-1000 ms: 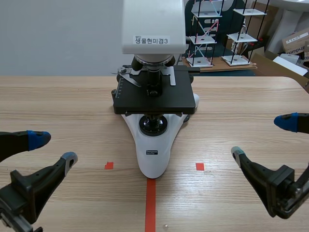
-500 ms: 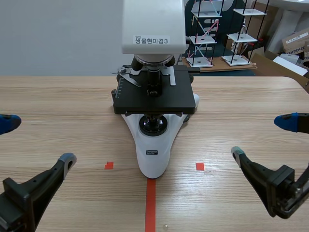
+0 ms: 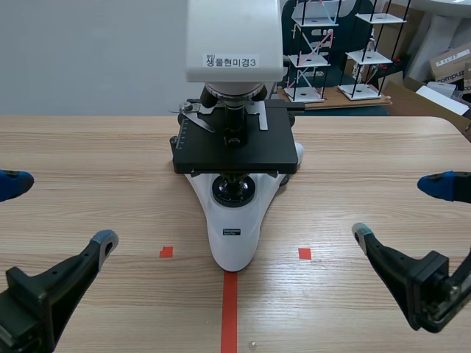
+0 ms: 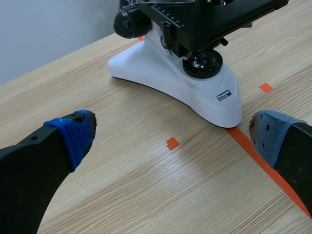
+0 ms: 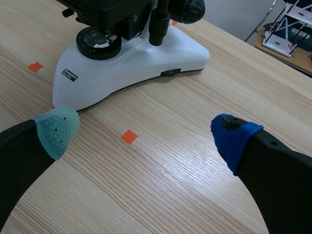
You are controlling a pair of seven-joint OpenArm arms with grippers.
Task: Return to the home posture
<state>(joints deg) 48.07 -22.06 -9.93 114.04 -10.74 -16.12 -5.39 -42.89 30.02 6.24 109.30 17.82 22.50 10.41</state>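
Note:
A white and black microscope stands upright at the middle of the wooden table, its foot pointing at the red tape line. My left gripper hangs low at the left front, open and holding nothing. In the left wrist view the microscope lies ahead of the open left gripper. My right gripper sits low at the right front, open and holding nothing. From the right wrist the microscope base is ahead of the right gripper.
Behind the table at the far right stand small white-shelved racks and cardboard boxes. Bare wood lies to both sides of the microscope.
My left gripper has opened wider, its blue-padded finger now mostly out of the scene view. The right gripper and the microscope have not moved.

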